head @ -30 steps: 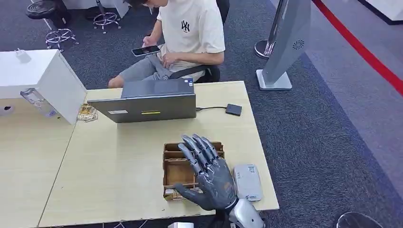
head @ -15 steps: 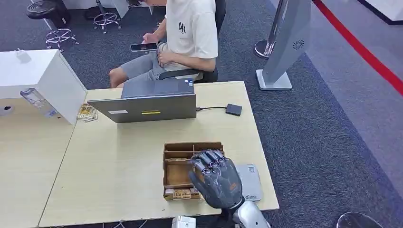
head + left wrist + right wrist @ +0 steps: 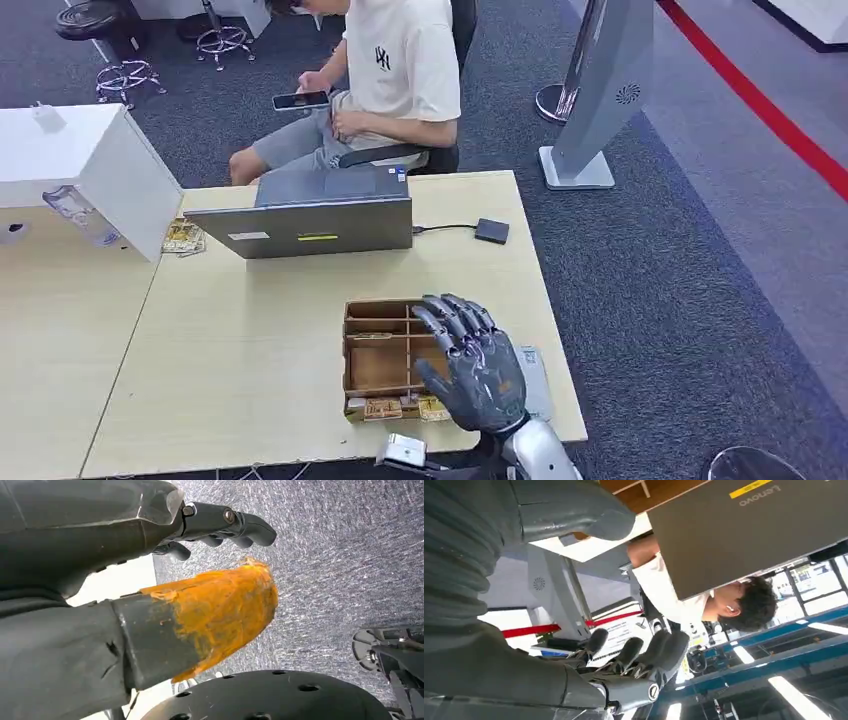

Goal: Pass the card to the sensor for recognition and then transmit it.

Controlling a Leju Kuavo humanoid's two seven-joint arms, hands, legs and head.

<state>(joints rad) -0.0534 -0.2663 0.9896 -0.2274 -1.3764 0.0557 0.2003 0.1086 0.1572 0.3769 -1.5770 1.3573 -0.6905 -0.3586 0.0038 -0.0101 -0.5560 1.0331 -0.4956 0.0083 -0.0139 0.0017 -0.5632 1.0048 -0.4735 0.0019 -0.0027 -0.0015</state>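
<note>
Card box [image 3: 385,345] under open robot hand [image 3: 478,368]

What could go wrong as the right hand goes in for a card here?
The right hand hovers over the brown cardboard divided tray, hiding its right compartments; the fingers might catch a partition and shift the tray. The cards lie along the tray's near edge, close to the pale wooden table's front rim, so a nudge could send them off. The grey flat sensor pad is partly covered too.
</note>
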